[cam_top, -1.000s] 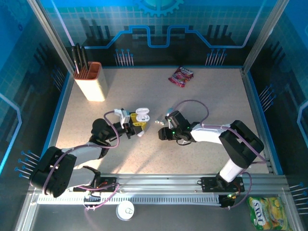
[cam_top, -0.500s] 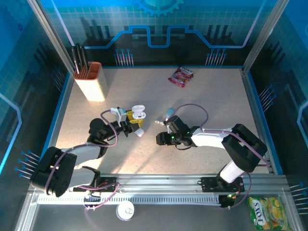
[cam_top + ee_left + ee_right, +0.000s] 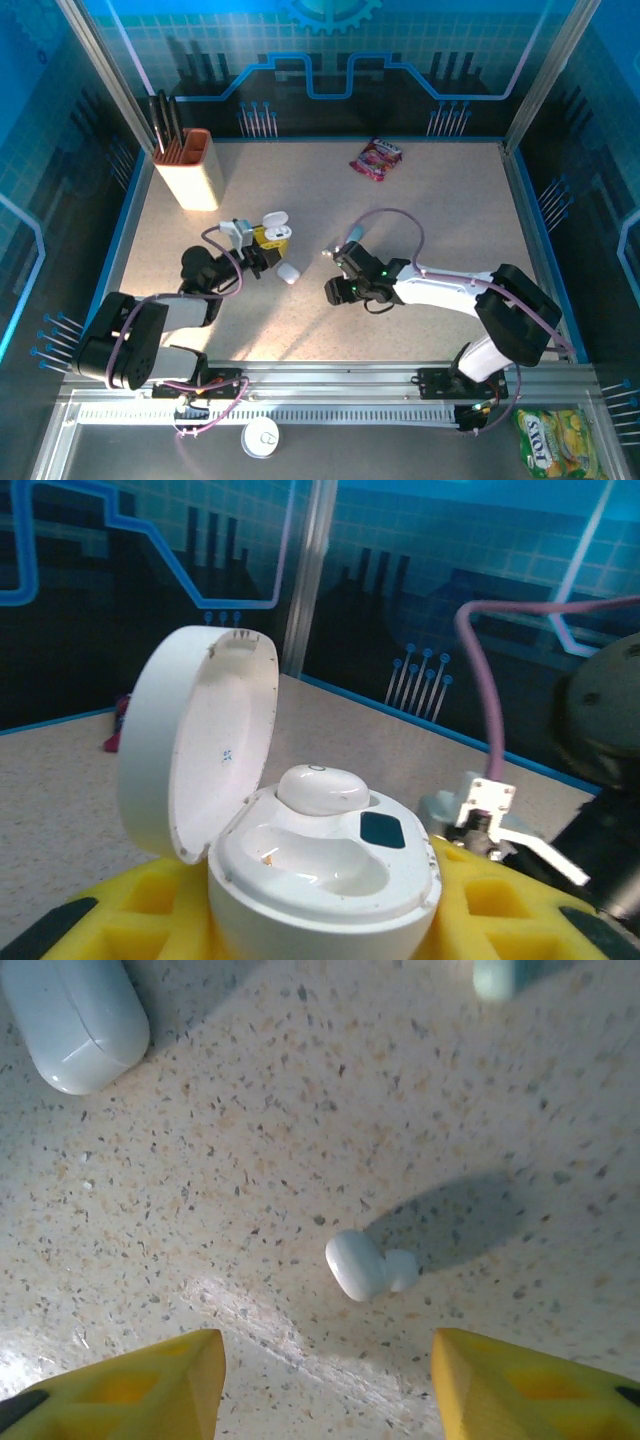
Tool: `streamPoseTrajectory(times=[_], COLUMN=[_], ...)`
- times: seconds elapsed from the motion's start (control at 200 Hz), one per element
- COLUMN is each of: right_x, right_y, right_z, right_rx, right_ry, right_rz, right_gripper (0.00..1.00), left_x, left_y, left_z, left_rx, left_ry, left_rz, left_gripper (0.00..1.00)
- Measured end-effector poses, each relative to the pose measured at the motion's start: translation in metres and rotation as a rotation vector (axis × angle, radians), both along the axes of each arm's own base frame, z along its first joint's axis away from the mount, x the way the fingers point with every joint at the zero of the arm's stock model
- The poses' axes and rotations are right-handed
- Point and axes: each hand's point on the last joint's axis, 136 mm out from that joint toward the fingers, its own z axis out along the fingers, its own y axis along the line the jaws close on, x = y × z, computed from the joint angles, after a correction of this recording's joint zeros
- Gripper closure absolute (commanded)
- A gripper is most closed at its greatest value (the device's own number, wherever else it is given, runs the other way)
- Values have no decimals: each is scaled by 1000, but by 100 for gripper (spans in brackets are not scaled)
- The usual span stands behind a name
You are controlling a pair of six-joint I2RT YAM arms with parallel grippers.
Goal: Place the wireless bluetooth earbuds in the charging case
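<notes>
Right wrist view: a loose earbud, pale and stubby, lies on its side on the speckled table, casting a shadow to its right. The right gripper hovers above it with its jaws set wide, one yellow fingertip on each side, and neither touches the earbud. A closed light-blue case rests well apart at the upper left. In the left wrist view, the white charging case has its lid swung up. A seated earbud fills one socket and the socket beside it is bare. The left gripper clamps the case between its yellow fingers. From the top external view, that gripper holds the case above the table, left of the right gripper.
</notes>
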Motion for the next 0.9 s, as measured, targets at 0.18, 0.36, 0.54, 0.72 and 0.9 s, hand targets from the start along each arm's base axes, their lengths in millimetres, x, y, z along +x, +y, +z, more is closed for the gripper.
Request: streamPoseTrajectory(times=[0.18,0.36,0.54,0.72,0.9], right_x=[14,15,16,16,13], right_y=[13,15,18,16,10], right_z=[19,10,0,-12,-21], right_rx=[-236,-505,-663,-742,-789], right_ry=[-135,-179,-186,-160,-130], right_rz=[110,229,302,339,370], right_gripper=[54,61,64,65,67], left_x=[11,14,15,15,15], left_y=[18,26,27,27,29], left_z=[2,4,4,5,5], left_rx=[-20,-36,-40,-40,-41], left_ry=[9,19,23,19,16], left_rz=[69,93,94,94,99], left_gripper=[63,63,63,64,64])
